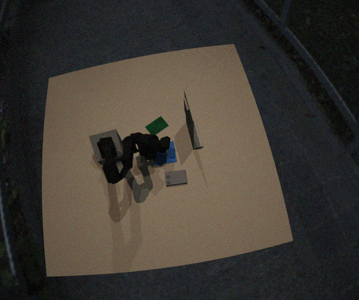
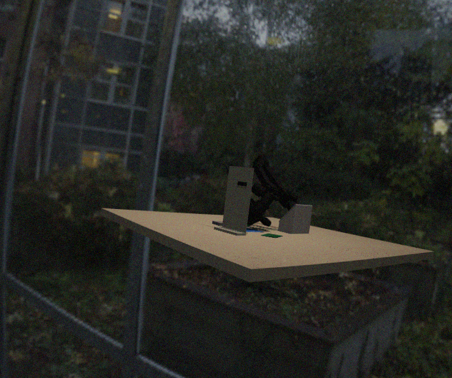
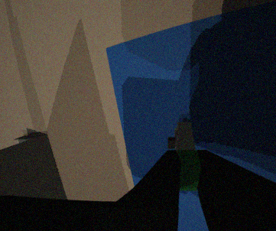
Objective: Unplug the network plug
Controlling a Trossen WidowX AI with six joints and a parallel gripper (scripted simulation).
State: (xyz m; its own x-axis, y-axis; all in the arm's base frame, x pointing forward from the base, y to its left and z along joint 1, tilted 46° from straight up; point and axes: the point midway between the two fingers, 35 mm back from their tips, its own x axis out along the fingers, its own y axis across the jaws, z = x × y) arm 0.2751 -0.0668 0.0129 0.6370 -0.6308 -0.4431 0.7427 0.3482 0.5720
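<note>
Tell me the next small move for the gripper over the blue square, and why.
Probably lower a little more, then open. The gripper is shut on the plug, which the wrist view shows over the blue square. The socket in the panel looks vacant, so only setting down and letting go remain. Whether the plug touches the table yet, I cannot tell.

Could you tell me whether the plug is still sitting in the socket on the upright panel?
No, the socket in the panel shows as an empty dark slot in the exterior view.
</note>
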